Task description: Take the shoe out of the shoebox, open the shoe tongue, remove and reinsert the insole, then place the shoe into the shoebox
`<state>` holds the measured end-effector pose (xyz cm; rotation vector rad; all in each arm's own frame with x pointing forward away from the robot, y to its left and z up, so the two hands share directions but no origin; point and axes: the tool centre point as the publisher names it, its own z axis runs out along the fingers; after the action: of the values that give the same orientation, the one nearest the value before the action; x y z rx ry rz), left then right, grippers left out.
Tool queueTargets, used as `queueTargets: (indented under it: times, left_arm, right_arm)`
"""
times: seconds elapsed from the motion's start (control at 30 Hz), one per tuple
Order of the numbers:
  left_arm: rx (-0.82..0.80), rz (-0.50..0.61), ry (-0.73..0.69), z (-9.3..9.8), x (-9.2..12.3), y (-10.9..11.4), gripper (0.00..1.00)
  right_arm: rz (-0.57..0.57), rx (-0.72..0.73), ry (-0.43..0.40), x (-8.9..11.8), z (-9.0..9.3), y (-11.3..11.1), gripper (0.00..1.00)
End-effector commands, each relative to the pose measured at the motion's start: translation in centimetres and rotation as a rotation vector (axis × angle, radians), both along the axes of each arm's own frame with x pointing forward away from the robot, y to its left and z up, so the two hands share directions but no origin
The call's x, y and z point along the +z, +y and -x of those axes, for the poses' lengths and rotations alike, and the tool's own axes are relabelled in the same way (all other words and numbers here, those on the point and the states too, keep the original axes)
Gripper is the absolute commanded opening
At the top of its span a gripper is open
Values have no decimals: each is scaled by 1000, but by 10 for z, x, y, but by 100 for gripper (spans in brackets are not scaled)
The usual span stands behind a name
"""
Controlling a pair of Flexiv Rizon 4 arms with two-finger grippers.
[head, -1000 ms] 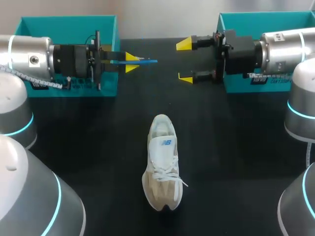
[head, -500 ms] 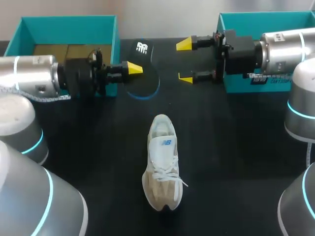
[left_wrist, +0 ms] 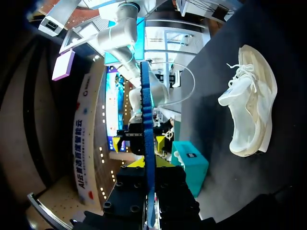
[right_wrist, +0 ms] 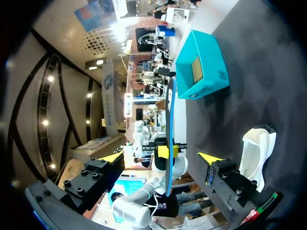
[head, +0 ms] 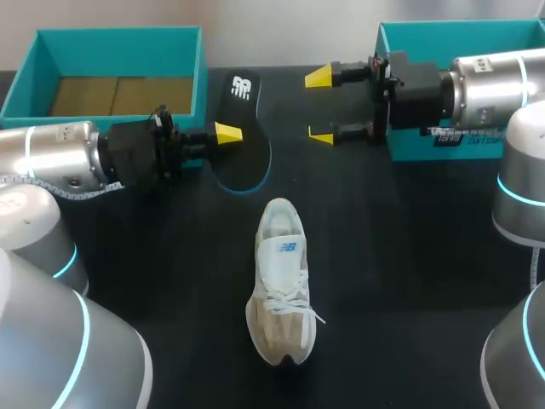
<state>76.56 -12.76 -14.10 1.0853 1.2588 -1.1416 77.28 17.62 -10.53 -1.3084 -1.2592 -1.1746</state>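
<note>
Our shoe [head: 281, 285], mid-frame, has a cream woven cloth upper, a smoother pale tongue and cord laces. The insole [head: 243, 136] above it shows a matt black face and a blue edge. The desk [head: 409, 281] is matt black. The shoebox [head: 119, 38] at the upper left looks like teal card with a brown cardboard floor. Our left arm [head: 60, 158] and right arm [head: 494, 81] wear smooth, shiny silver metal; our right fingers [head: 319, 77] end in matt yellow tips.

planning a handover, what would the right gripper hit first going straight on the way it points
Most likely the insole held by the left gripper, straight ahead of the right gripper's open fingers; depth is unclear.
</note>
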Motion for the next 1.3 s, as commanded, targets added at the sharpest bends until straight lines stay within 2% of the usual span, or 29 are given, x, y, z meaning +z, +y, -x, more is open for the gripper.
queueTargets:
  times: [0.03, 0.37, 0.63, 0.8, 0.97, 1.07, 1.3]
  left_arm:
    - [0, -1, -1, 0, 1, 0, 0]
    - [0, -1, -1, 0, 1, 0, 0]
    - [9, -35, -95, -15, 2, 2, 0]
    - [-10, -31, -152, -21, 1, 2, 0]
    - [-26, -36, -152, -23, -13, 1, 0]
    - [-41, -22, -133, -26, -22, 0, 0]
    - [-41, -22, -133, -26, -22, 0, 0]
  right_arm:
    - [2, -1, 1, 0, 0, 2, 100]
    - [2, -1, 1, 0, 0, 2, 100]
    - [2, -1, 1, 0, 0, 2, 100]
    - [48, 28, -22, -15, 14, 15, 100]
    - [56, 55, -40, -33, 28, 31, 100]
    - [58, 72, -48, -38, 32, 38, 100]
    - [52, 80, -61, -40, 32, 40, 100]
